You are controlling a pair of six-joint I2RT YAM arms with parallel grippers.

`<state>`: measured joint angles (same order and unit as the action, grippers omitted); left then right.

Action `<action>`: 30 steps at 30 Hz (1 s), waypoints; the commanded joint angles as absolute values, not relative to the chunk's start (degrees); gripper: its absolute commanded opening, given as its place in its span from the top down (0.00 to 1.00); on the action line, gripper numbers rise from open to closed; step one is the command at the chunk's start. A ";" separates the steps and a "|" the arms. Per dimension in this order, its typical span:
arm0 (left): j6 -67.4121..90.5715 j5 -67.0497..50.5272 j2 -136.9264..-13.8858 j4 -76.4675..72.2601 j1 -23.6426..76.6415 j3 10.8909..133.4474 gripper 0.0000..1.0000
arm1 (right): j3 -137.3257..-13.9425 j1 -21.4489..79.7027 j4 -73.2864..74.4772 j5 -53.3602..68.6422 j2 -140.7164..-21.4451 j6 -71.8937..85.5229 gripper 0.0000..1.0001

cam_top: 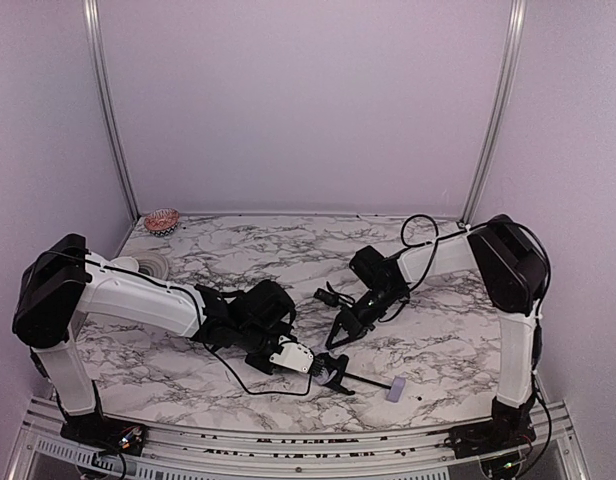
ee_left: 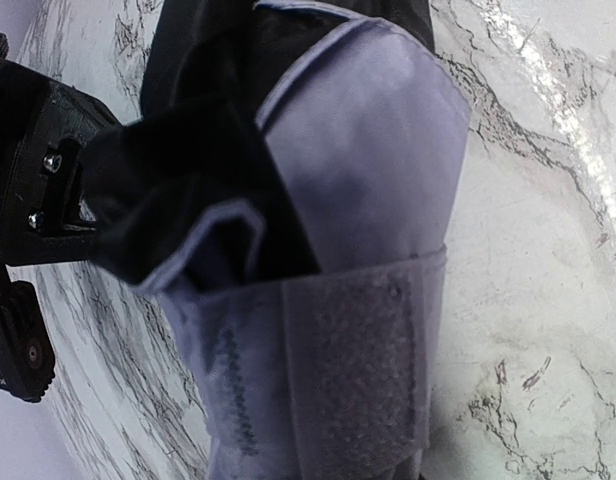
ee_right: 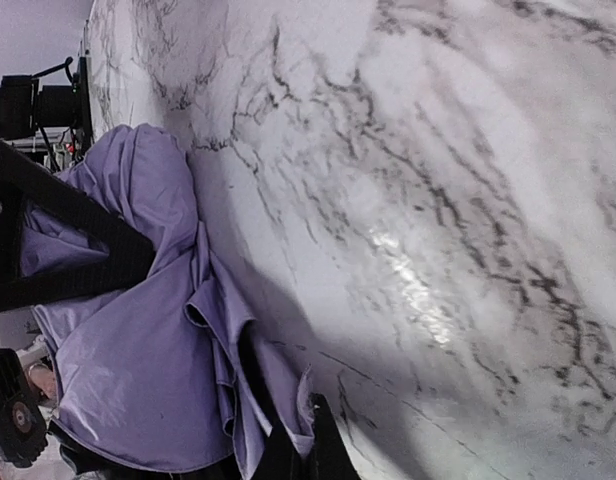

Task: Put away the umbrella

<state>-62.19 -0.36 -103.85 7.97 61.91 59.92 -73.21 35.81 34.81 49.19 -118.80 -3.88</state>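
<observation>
The umbrella lies near the table's front middle. Its thin black shaft (cam_top: 368, 381) runs right to the small lavender handle (cam_top: 398, 388). My left gripper (cam_top: 331, 373) is shut on the bundled canopy. In the left wrist view the lavender fabric with its velcro strap (ee_left: 358, 370) and black lining (ee_left: 188, 170) fills the middle of the frame and hides my fingers. My right gripper (cam_top: 345, 330) is just behind it, shut on an edge of the lavender fabric (ee_right: 128, 370). Its dark fingertips (ee_right: 310, 452) pinch a fold at the bottom of the right wrist view.
A small reddish patterned bowl (cam_top: 162, 220) sits at the back left corner. A white round object (cam_top: 148, 265) lies behind the left arm. A black cable (cam_top: 418, 235) loops off the right arm. Marble tabletop (cam_top: 288, 250) stretches behind both grippers.
</observation>
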 commanded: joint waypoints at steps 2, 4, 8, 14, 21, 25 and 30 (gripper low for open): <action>-64.55 -0.78 -106.00 18.35 62.52 59.35 1.00 | -71.86 31.34 20.95 46.81 -113.22 3.37 1.00; -64.22 -3.84 -105.17 19.34 62.50 60.32 1.00 | -71.97 30.75 16.46 42.60 -112.05 4.91 1.00; -63.75 -12.00 -102.81 23.64 62.58 63.44 1.00 | -73.50 29.78 11.37 33.92 -111.33 5.58 1.00; -64.08 -20.00 -105.99 34.68 62.38 69.90 1.00 | -80.15 28.95 7.16 28.26 -113.98 4.98 1.00; -59.76 -27.27 -109.27 38.79 61.48 73.33 1.00 | -91.54 27.11 8.29 23.13 -119.77 2.97 1.00; -49.82 -34.43 -112.99 39.40 57.55 77.19 1.00 | -89.91 27.50 7.58 26.58 -116.61 1.14 1.00; -27.88 -37.93 -120.22 34.91 49.47 81.42 1.00 | -76.19 28.27 -3.84 37.20 -105.94 1.79 1.00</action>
<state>-45.08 -17.80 -114.41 22.06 50.78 80.44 -80.27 32.23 19.57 37.85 -116.57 1.83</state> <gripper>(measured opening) 0.247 0.008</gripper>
